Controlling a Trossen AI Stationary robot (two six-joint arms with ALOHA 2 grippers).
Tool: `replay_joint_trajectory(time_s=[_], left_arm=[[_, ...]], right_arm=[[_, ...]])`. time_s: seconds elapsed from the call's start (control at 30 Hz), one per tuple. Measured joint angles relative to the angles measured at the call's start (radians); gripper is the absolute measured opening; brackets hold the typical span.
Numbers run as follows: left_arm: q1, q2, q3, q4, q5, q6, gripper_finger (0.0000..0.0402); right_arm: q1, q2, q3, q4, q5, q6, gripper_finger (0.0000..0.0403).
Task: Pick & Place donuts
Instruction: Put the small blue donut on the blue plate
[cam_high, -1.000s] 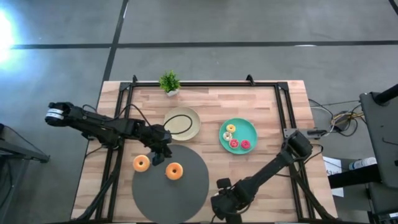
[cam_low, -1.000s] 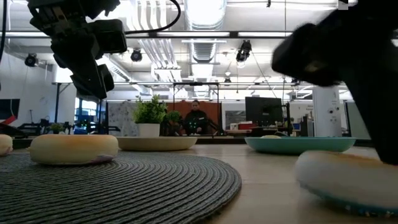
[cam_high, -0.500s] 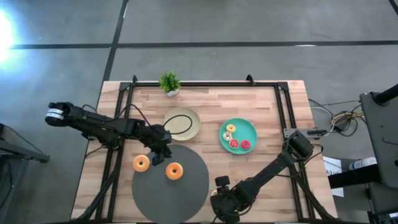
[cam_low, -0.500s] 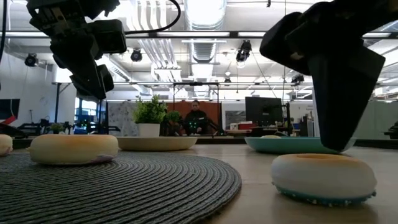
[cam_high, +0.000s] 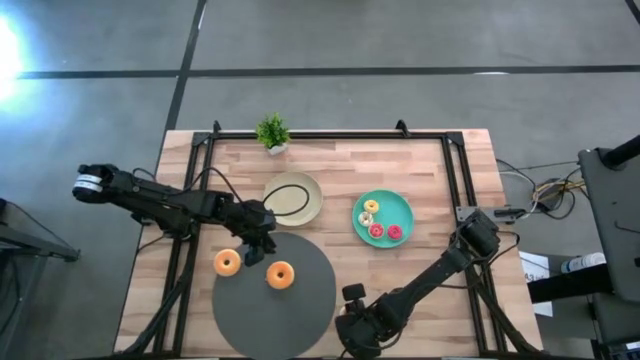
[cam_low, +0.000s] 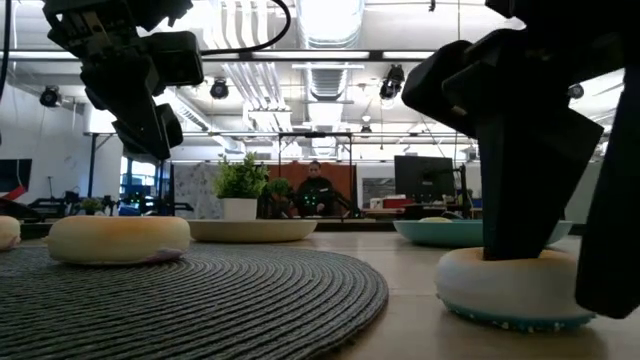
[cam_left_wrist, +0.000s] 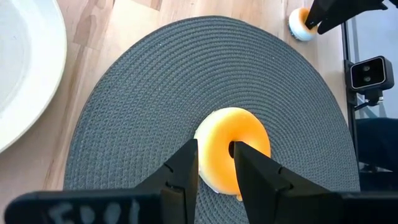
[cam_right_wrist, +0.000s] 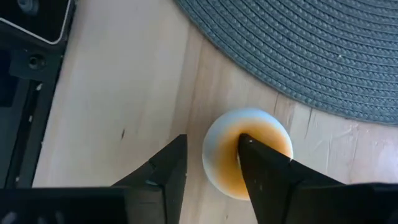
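A donut with an orange-tan underside up and pale frosting down (cam_low: 520, 285) (cam_right_wrist: 247, 152) lies flat on the wood near the table's near edge. My right gripper (cam_right_wrist: 211, 142) (cam_high: 352, 302) is open and low over it, one finger at its hole and one outside its rim. My left gripper (cam_left_wrist: 215, 152) (cam_high: 255, 247) hangs open, high above the grey mat's far-left part. Below it an orange donut (cam_left_wrist: 233, 146) (cam_high: 280, 275) lies on the mat. Another orange donut (cam_high: 227, 263) lies on the mat's left edge. Four tiny donuts (cam_high: 378, 222) sit on the teal plate. My right gripper comes at the donut from above, pointing down. One finger (cam_low: 515, 225) reaches the hole (cam_right_wrist: 245, 144) in its upturned underside, and the other (cam_right_wrist: 165, 168) stands outside the rim. Whether the fingers touch it I cannot tell. The donut sits flat on the wood.
The round dark grey mat (cam_high: 275, 305) fills the near middle of the table. A beige plate (cam_high: 293, 198) and a teal plate (cam_high: 400, 205) lie beyond it. A small potted plant (cam_high: 272, 132) stands at the far edge, and black frame rails run along the table's sides.
My right gripper has moved a little toward the table's left and come down over the pale-frosted donut. That donut slid slightly toward the left at first and has lain still since.
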Motion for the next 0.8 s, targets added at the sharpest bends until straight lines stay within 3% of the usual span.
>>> replay_joint_trajectory(time_s=[0.2,0.5,0.63,0.8], left_arm=[[0.000,0.000,0.000,0.000,0.000,-0.004,0.0078],[0.000,0.000,0.000,0.000,0.000,-0.005,0.0078],[0.000,0.000,0.000,0.003,0.000,-0.005,0.0078],[0.000,0.000,0.010,0.047,-0.011,0.039,0.0078]], right_arm=[[-0.011,0.000,-0.001,-0.006,0.000,0.054,0.0088],[-0.083,-0.019,-0.025,-0.023,-0.030,0.320,0.0013],[-0.130,-0.120,-0.072,-0.030,0.011,0.428,0.0010],[-0.191,-0.365,-0.228,0.038,0.090,0.582,0.0009]])
